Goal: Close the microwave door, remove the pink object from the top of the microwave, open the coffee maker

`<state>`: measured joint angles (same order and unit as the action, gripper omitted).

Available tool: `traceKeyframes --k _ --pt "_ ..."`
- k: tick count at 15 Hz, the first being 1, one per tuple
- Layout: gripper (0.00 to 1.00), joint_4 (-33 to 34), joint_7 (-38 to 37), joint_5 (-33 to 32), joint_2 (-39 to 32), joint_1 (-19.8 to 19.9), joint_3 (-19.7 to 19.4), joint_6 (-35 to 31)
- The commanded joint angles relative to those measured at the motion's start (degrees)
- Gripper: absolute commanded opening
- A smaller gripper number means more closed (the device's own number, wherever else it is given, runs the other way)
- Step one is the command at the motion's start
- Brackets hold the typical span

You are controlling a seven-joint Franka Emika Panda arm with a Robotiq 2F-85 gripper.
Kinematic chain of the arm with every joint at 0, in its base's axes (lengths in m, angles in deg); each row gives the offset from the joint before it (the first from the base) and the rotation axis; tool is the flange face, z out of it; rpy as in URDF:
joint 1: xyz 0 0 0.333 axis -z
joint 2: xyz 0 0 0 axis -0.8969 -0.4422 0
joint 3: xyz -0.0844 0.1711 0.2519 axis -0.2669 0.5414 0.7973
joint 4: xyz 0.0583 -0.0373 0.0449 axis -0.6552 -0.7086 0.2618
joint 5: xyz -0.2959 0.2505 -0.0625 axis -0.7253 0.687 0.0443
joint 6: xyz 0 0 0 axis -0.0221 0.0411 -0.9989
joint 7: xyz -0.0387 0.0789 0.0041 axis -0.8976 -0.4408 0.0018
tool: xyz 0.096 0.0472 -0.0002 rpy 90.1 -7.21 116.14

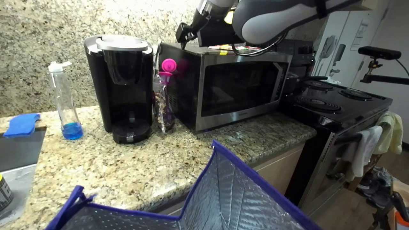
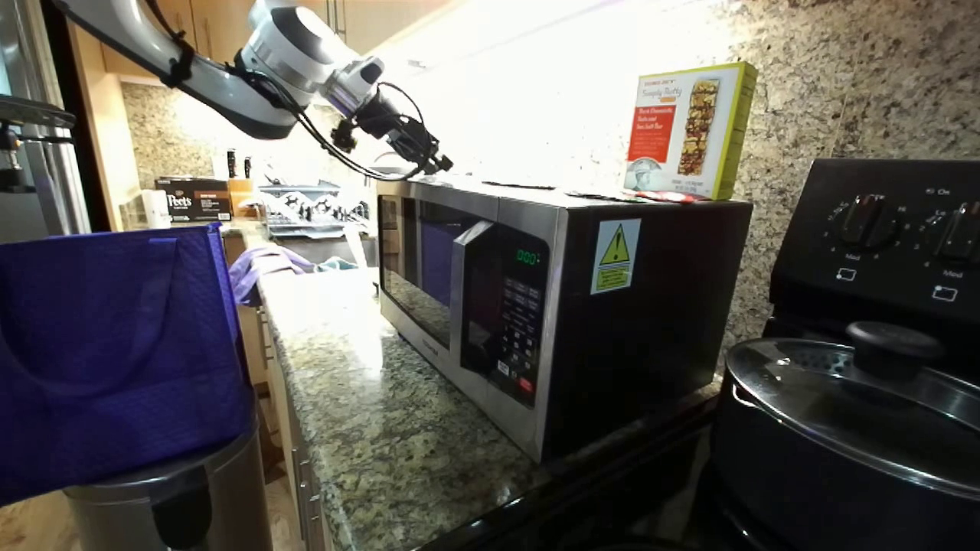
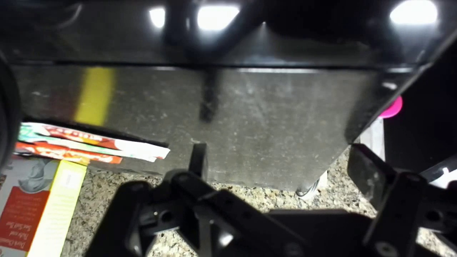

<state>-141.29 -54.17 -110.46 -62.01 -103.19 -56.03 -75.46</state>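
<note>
Microwave (image 2: 566, 306) stands on the counter (image 1: 127, 169) with its door (image 1: 239, 88) closed, dark glass within a steel frame. The pink object (image 1: 169, 65) is a bright round disc beside the microwave's end wall, in the gap facing the coffee maker (image 1: 119, 92); whether it touches that wall is hard to tell. Another pink part shows just below it, at the head of a clear bag (image 1: 162, 105). The coffee maker, black with silver trim, has its lid (image 1: 123, 42) down.

The gripper (image 3: 276, 157) is spread wide at this end of the microwave, the top showing between its fingers (image 3: 198, 160). One finger is over the top, the other by the edge next to the gap; contact with either cannot be made out.

Toward the stove (image 1: 358, 108) end, flat packets (image 3: 89, 142) lie on the top and a box (image 2: 681, 130) stands upright near the back, well apart from the gripper. On the coffee maker's other side are a bottle (image 1: 66, 103) of blue liquid and, at the sink (image 1: 20, 151), a blue cloth (image 1: 22, 124). A purple bag (image 1: 239, 191) with silver lining hides some counter edge in an exterior view. A pot (image 2: 834, 467) sits on the stove, near the microwave.
</note>
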Motion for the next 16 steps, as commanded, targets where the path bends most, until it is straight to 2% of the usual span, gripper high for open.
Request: traceKeyframes --k 1,2,3,4,6,7,8,10,13,14,16 --pt "1.0 0.63 4.18 -7.79 5.67 0.29 7.22 15.78" --pt "1.0 1.79 7.49 -6.28 5.4 -3.84 4.13 19.02" --pt "1.0 3.82 9.96 -6.71 5.72 -4.22 5.6 23.36" --pt "1.0 6.85 12.81 -8.9 6.38 1.34 14.15 27.86" --pt "1.0 12.34 19.99 -8.68 5.18 3.22 19.51 32.93" --pt "1.0 15.56 22.13 -10.77 3.87 3.76 21.44 36.4" --pt "1.0 10.54 16.88 -8.38 5.66 0.92 17.09 31.9" --pt "1.0 13.47 19.61 -9.42 5.34 1.91 19.97 35.17" --pt "1.0 13.89 20.28 -9.48 4.79 2.64 20.28 35.32" --pt "1.0 12.56 21.34 -7.34 5.61 4.03 20.85 31.85" --pt "1.0 14.84 27.58 -0.05 4.48 5.64 22.72 30.78"
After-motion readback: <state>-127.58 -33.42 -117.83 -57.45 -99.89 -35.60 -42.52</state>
